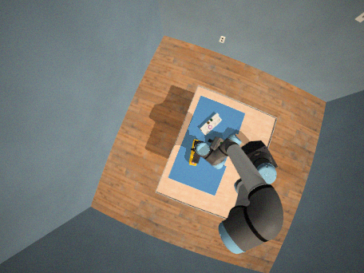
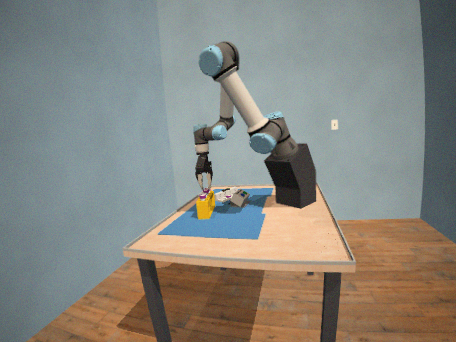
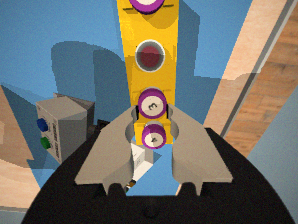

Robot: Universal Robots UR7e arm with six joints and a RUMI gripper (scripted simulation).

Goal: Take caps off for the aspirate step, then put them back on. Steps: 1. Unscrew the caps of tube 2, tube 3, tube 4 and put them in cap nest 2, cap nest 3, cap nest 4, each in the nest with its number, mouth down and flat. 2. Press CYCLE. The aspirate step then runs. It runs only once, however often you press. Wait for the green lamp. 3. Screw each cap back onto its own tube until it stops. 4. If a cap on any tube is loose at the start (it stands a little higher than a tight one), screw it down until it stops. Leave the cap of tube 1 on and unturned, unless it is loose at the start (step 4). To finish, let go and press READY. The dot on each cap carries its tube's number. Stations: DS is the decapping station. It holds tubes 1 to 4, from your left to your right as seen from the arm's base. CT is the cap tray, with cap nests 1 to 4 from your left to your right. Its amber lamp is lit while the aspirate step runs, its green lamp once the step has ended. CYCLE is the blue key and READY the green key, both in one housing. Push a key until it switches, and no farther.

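The bench (image 2: 295, 240) is a light wooden top with a grey rim on dark legs, standing on a plank floor (image 2: 400, 280). A blue mat (image 2: 225, 225) lies flat on its left part. On the mat stand a yellow tube block (image 2: 205, 207) near its left edge and, just beyond it, a grey key housing (image 2: 239, 198). The arm's dark pedestal (image 2: 300, 187) sits on the bare wood at the far right.

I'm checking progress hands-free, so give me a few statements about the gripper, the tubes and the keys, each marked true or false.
1. The gripper is shut on a purple-rimmed cap. True.
2. Every tube in the yellow station is capped. False: one open tube shows.
3. The key housing carries a blue key and a green key. True.
4. The station stands on bare wood. False: it stands on the blue mat.
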